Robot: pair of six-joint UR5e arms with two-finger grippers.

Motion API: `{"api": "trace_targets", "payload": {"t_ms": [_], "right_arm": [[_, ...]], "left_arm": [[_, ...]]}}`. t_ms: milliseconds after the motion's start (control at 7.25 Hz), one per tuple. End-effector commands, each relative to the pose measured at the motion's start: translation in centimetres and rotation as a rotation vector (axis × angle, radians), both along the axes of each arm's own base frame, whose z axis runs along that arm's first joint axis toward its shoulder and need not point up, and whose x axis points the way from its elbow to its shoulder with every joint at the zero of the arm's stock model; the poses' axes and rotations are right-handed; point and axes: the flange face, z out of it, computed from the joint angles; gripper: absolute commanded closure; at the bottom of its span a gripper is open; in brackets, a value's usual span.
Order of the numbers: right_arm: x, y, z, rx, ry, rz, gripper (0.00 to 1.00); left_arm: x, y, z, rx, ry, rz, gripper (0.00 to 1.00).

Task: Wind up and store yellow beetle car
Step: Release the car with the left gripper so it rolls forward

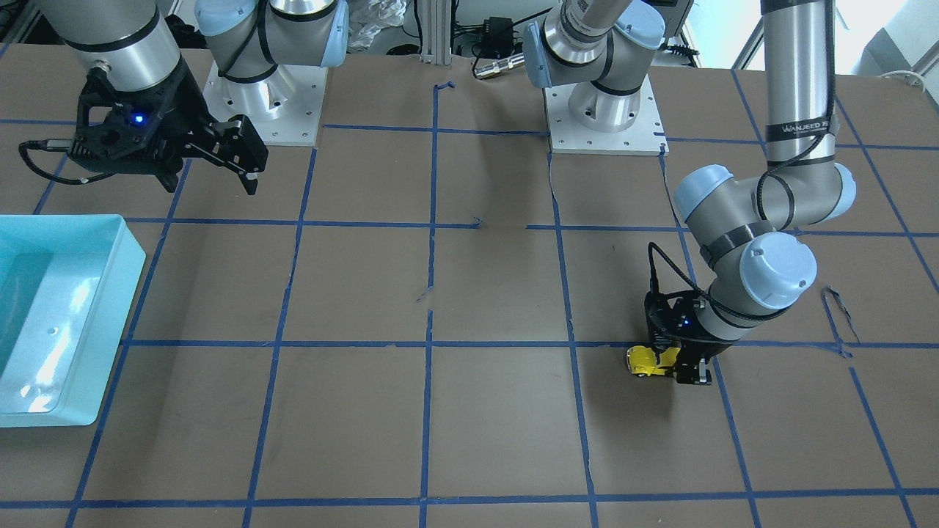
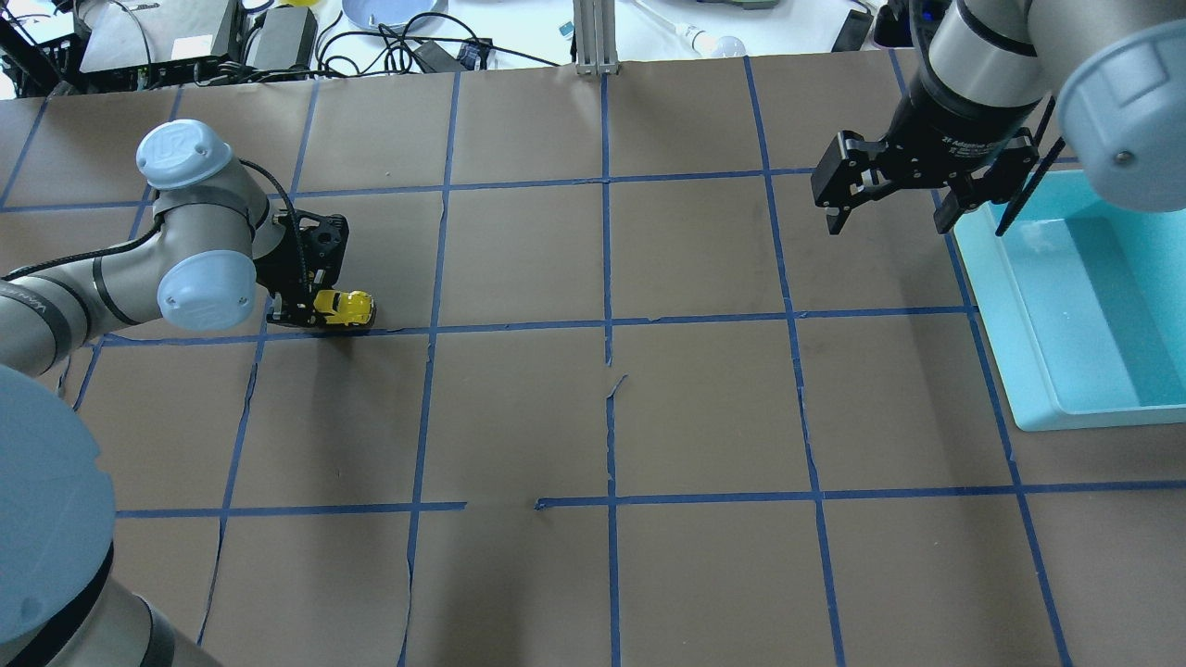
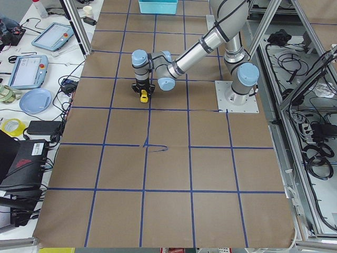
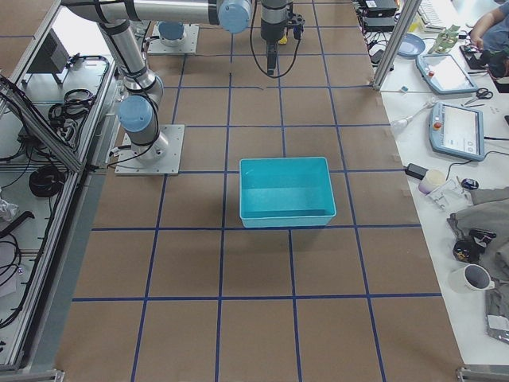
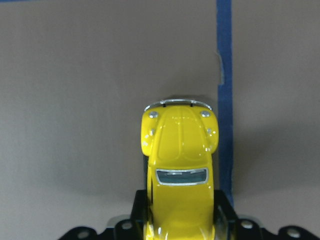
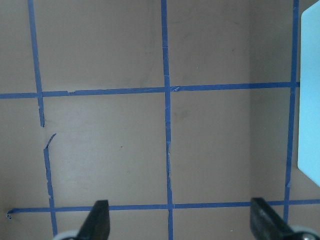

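The yellow beetle car (image 2: 346,307) is at table level on the brown paper, beside a blue tape line on my left side. My left gripper (image 2: 313,311) is shut on its rear half, and the nose sticks out in front. The left wrist view shows the car (image 5: 180,165) between the fingers, hood pointing away. It also shows in the front-facing view (image 1: 648,361) and the left side view (image 3: 143,95). My right gripper (image 2: 889,225) is open and empty, held above the table next to the teal bin; its fingertips (image 6: 99,216) frame bare paper.
A teal plastic bin (image 2: 1015,315) stands on the table's right side, also in the front-facing view (image 1: 117,293) and the right side view (image 4: 286,216). Blue tape lines grid the paper. Cables and devices lie beyond the far edge.
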Motion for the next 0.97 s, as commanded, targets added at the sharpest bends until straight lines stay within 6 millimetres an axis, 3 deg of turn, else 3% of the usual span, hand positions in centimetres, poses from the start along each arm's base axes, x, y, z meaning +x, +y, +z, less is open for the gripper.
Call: {"api": "trace_targets", "payload": {"t_ms": [0,690,828], "right_arm": [[0.0,0.0,0.0,0.0,0.004,0.002,0.0],[0.0,0.0,-0.1,0.001,0.004,0.0,0.0],[0.0,0.0,-0.1,0.001,0.004,0.003,0.0]], "left_arm": [[2.2,0.3,-0.3,0.004,0.004,-0.01,0.95],[6.4,0.8,-0.3,0.005,0.003,0.015,0.94],[6.8,0.8,-0.2,0.004,0.003,0.021,0.9]]}}
